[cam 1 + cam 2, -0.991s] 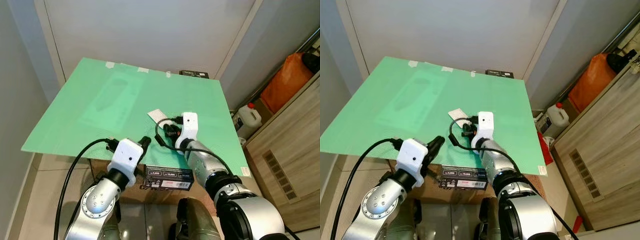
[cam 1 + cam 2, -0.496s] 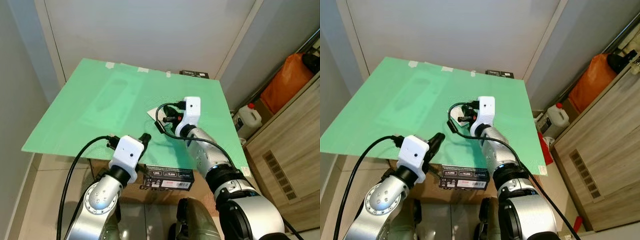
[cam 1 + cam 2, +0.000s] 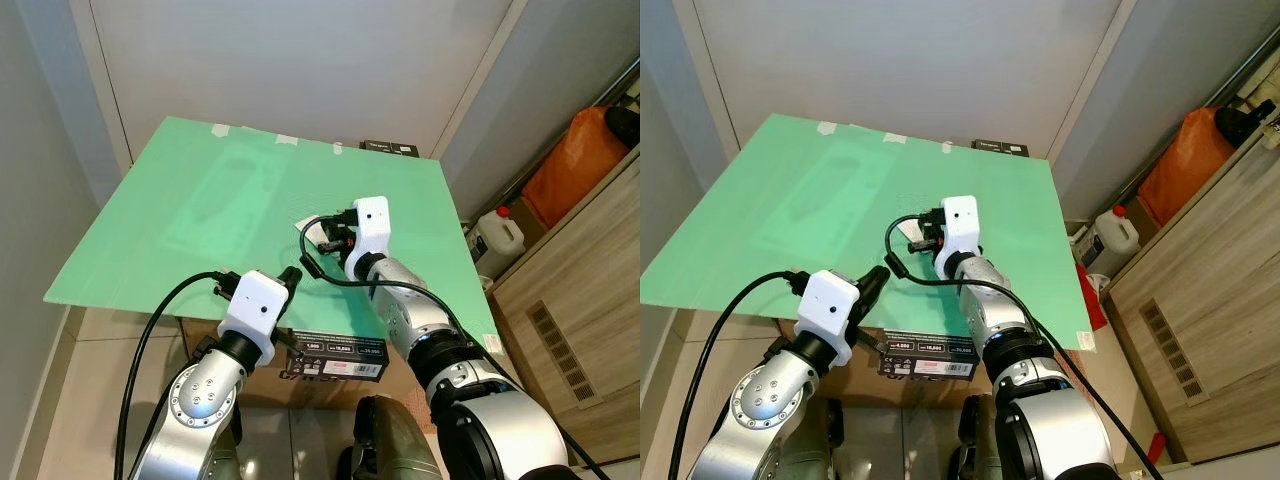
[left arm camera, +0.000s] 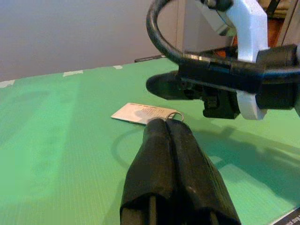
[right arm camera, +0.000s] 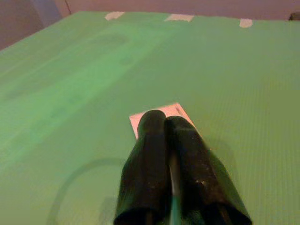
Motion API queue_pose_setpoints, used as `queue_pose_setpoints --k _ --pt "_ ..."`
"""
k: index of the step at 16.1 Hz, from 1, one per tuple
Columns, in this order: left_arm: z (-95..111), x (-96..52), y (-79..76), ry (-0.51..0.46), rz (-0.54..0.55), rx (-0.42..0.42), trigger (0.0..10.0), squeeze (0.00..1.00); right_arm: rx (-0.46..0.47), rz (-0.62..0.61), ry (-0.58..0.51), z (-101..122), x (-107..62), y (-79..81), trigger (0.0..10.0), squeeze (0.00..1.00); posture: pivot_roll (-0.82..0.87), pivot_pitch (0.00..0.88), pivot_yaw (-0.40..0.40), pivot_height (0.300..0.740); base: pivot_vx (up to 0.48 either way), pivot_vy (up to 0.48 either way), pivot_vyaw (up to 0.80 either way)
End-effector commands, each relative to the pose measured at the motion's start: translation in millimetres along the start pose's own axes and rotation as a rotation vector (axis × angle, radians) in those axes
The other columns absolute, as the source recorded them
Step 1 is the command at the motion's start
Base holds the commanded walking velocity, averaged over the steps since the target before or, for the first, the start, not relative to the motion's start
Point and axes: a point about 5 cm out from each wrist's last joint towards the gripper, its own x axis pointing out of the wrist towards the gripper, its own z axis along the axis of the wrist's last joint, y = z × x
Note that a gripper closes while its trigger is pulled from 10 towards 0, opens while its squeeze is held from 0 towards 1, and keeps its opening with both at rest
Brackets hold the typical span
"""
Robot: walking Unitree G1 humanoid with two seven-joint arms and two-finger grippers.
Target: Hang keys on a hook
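Spreading wide under both arms, the green desk (image 3: 200,220) was the landmark, bare but for a white tag (image 4: 140,113) with a small metal ring (image 4: 175,115) lying flat near its middle. That tag and ring looked to be the keys: light, thin and stiff, likely to slide on the smooth mat, so the raised ring seemed the better place to pinch than the flat card. No hook was to be seen. Beyond the desk's right edge stood an orange bag (image 3: 580,150) and a white jug (image 3: 497,238); a black box (image 3: 338,356) sat under its near edge. The right gripper (image 5: 164,123) hovered over the tag, fingers pressed together, holding nothing. The left gripper (image 4: 168,129) hung at the desk's near edge, fingers likewise closed and empty.
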Motion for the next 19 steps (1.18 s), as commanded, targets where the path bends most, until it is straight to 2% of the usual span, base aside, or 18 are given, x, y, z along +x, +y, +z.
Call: queue_pose_setpoints --k 1,3,6,13,14,15,16,19 --pt "-1 1.3 -1.8 0.006 -0.007 -0.008 10.0 0.00 -0.010 -0.020 0.008 -10 -1.6 3.5 10.0 1.00 0.23 0.060 -0.145 0.618 0.000 0.000 0.00" --pt "0 1.0 -3.2 0.001 -0.014 -0.016 10.0 0.00 -0.085 -0.025 -0.003 -9 -1.6 3.5 10.0 1.00 0.23 0.063 -0.146 0.618 0.000 0.000 0.00" --pt "0 -0.9 -5.2 -0.002 -0.020 -0.014 10.0 0.00 -0.104 -0.037 0.004 -11 -1.8 2.5 10.0 1.00 0.23 0.070 -0.147 0.618 0.000 0.000 0.00" --pt "-1 -3.0 -6.6 0.001 -0.020 -0.016 10.0 0.00 -0.008 -0.077 0.033 -18 -2.1 1.0 10.0 1.00 0.24 0.068 -0.149 0.618 0.000 0.000 0.00" --pt "-1 -2.9 -6.7 0.001 -0.021 -0.016 10.0 0.00 0.024 -0.090 0.052 -20 -1.7 0.4 10.0 0.35 0.24 0.066 -0.149 0.618 0.000 0.000 0.00" --pt "-1 -2.9 -6.8 0.001 -0.021 -0.016 10.0 0.00 0.036 -0.091 0.058 -21 -1.7 0.2 10.0 0.00 0.24 0.065 -0.149 0.618 0.000 0.000 0.00" --pt "-1 -3.2 -7.2 0.003 -0.022 -0.016 10.0 0.00 0.088 -0.104 0.080 -24 -1.9 -1.2 10.0 0.00 0.24 0.063 -0.150 0.618 0.000 0.000 0.00" --pt "-1 -4.0 -7.1 0.005 -0.022 -0.015 10.0 0.00 0.122 -0.105 0.095 -26 -2.4 -1.4 10.0 0.00 0.25 0.060 -0.152 0.618 0.000 0.000 0.00"
